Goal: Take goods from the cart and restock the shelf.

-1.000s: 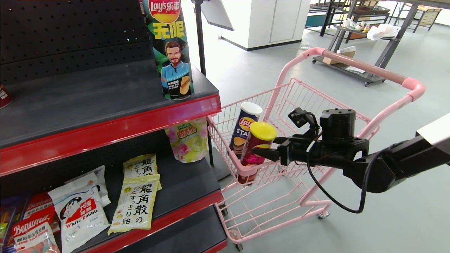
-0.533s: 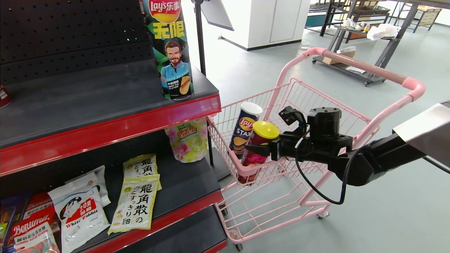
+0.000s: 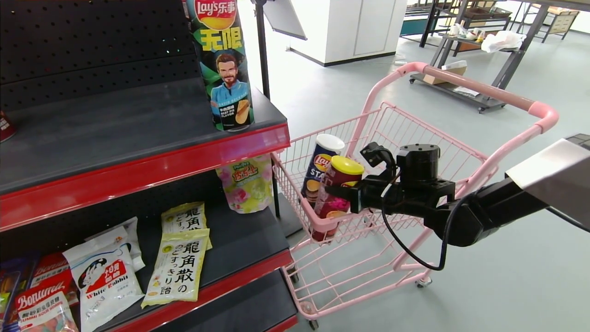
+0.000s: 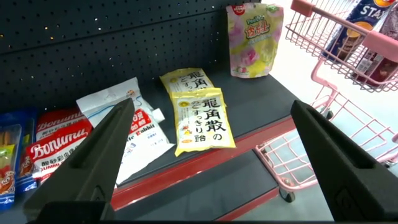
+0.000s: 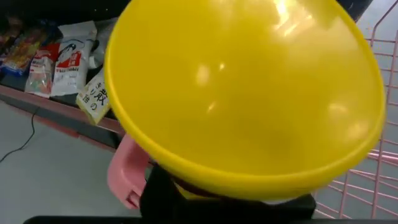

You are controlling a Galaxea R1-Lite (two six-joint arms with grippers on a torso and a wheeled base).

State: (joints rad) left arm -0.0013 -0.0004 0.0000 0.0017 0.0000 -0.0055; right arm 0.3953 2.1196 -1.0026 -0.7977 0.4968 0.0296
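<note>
Centrally, the chip can [image 3: 335, 198] is a red cylinder with a printed band and a flat yellow lid [image 5: 249, 93]. It stands in the pink cart [image 3: 461, 87], at the basket corner nearest the shelf, leaning slightly with its lid tipped away from the shelf.

My right tool [image 3: 334, 191] reaches in from the right and meets the can on its upper body, just below the lid. In the right wrist view the lid sits immediately before the camera. This tool is closed on the can.

My left tool [image 4: 211, 109] has its two fingers [image 4: 93, 162] spread wide and holds nothing. It hangs in front of the lower shelf [image 4: 249, 93].

The cart's basket also holds a second can [image 3: 322, 163], dark blue with a white lid, upright just behind the red one and touching or nearly touching it.

The upper shelf [image 3: 138, 124] carries a tall green can [image 3: 223, 64] at its front right corner. The lower shelf holds a floral pouch [image 3: 246, 184] upright at the right end, two yellow bags [image 3: 177, 267] lying flat and overlapping, a white bag [image 3: 106, 281] beside them, and red bags [image 3: 41, 299] at the far left.
</note>
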